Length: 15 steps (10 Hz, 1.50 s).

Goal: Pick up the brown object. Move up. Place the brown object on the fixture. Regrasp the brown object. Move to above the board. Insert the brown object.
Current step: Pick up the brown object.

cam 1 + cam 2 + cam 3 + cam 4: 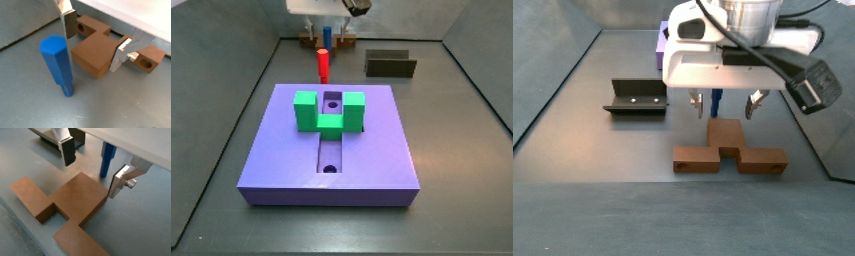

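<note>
The gripper (93,174) is hanging wide open, empty, straddling the brown object's (70,203) stem, its crossbar seemingly lying parallel to the fingers' line.

Brown object (73,203) cut by frame edge; gripper (331,12) mostly out of frame

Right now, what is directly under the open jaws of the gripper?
The brown T-shaped block lies under the gripper, its stem between the open jaws. The floor beneath it is covered.

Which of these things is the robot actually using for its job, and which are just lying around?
In use: gripper, open astride the brown object; fixture; purple board.
Lying about: green block on the board; red peg; blue peg.
</note>
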{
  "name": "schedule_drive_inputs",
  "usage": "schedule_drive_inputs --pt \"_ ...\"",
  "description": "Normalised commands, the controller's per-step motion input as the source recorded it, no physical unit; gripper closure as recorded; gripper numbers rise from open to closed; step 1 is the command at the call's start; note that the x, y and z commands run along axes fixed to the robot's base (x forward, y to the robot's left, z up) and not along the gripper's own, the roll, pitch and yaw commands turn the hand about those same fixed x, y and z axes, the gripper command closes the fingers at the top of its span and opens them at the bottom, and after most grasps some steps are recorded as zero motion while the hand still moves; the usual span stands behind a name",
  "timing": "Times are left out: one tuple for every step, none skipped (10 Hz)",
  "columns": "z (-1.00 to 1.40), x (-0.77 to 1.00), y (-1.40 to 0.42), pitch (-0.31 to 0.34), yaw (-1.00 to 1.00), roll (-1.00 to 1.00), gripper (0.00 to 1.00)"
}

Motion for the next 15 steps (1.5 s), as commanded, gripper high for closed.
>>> schedule_drive_inputs --pt "-0.31 0.00 0.03 0.000 -0.01 0.00 0.00" --pt "-0.26 0.00 0.04 0.000 0.00 0.00 0.00" --pt "-0.23 0.00 0.05 0.000 0.00 0.00 0.00" --pt "-0.22 0.00 0.06 0.000 0.00 -0.02 0.00" --pt "-0.20 0.00 0.05 0.000 0.00 -0.03 0.00" --pt "-0.18 0.00 0.04 0.000 0.00 -0.03 0.00" --pt "-0.17 0.00 0.03 0.000 0.00 -0.02 0.00" --pt "-0.17 0.00 0.01 0.000 0.00 -0.01 0.00" --pt "-0.16 0.00 0.00 0.000 0.00 0.00 0.00" --pt "-0.15 0.00 0.00 0.000 0.00 0.00 0.00" --pt "-0.19 0.00 0.01 0.000 0.00 0.00 0.00" --pt "-0.21 0.00 0.00 0.000 0.00 0.00 0.00" --pt "-0.20 0.00 0.02 0.000 0.00 0.00 0.00" --pt "-0.14 0.00 0.03 0.000 0.00 0.00 0.00" --pt "-0.07 0.00 0.00 0.000 0.00 0.02 0.00"
